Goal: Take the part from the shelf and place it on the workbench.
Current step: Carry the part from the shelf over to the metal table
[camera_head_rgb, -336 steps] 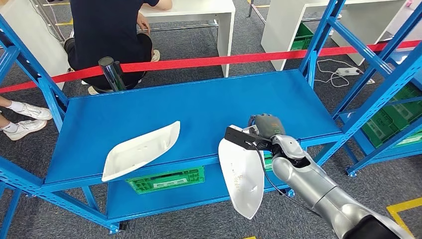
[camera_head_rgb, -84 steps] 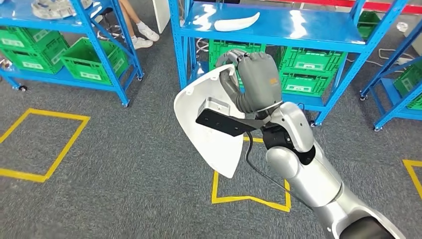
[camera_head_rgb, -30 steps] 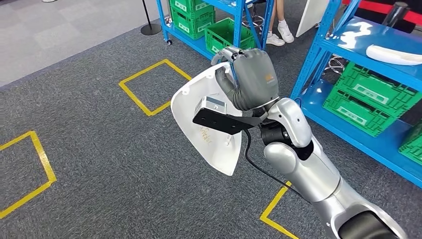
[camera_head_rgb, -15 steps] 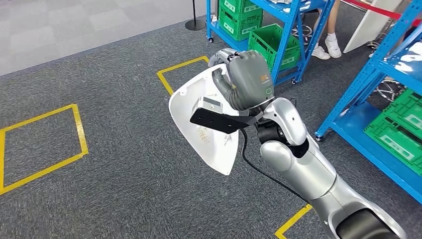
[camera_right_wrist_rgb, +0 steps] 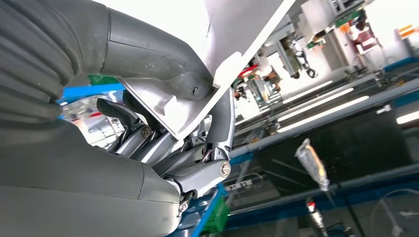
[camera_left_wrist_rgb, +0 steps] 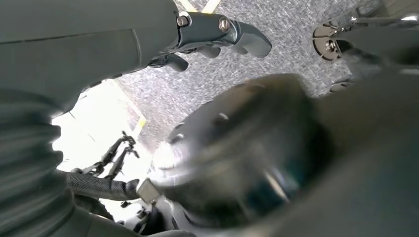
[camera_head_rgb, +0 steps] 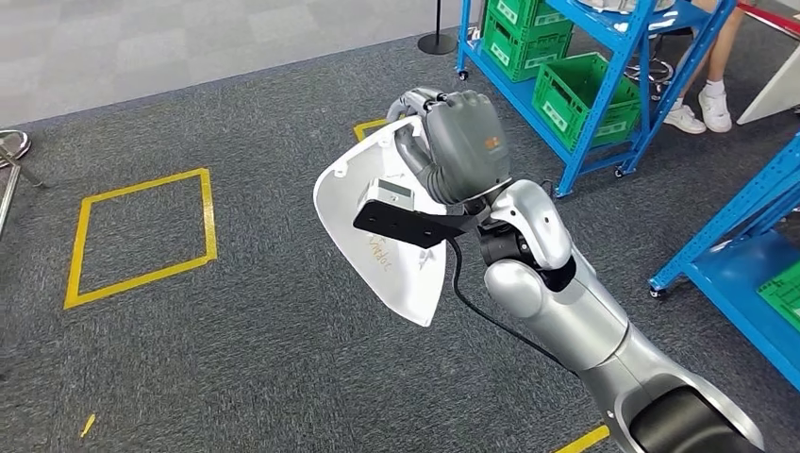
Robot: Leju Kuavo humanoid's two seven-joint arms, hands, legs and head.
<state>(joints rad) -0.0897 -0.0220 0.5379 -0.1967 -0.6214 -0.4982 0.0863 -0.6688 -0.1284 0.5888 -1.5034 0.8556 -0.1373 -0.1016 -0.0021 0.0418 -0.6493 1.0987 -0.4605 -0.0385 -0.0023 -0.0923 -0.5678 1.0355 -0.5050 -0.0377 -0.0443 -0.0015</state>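
right arm (camera_head_rgb: 566,321) comes up from the lower right of the head view, bent, silver, with the right hand (camera_head_rgb: 459,151) raised mid-frame. its fingers (camera_head_rgb: 411,156) are curled tight around the upper rim of the white part (camera_head_rgb: 377,236), thumb on the inner face of the shell; the right wrist view shows the same clamp, fingers (camera_right_wrist_rgb: 148,143) wrapped under the part's (camera_right_wrist_rgb: 232,29) white edge. the part hangs upright-ish, pointed end down, held in the air over the grey carpet floor (camera_head_rgb: 236,330), touching nothing else. left hand (camera_left_wrist_rgb: 197,34) hangs low in the left wrist view, fingers (camera_left_wrist_rgb: 237,37) loosely apart, nothing in them.

versus half a second ago the whole view has swung: the yellow floor square (camera_head_rgb: 141,231) sits further right, the blue shelf (camera_head_rgb: 604,85) with green crates (camera_head_rgb: 585,94) slid toward the upper right; grip on the part unchanged.

open carpet left and ahead of the part. a second blue shelf edge (camera_head_rgb: 745,264) is near the right arm on the right. a person's legs (camera_head_rgb: 703,75) stand behind the far shelf, a stanchion base (camera_head_rgb: 437,42) at top.
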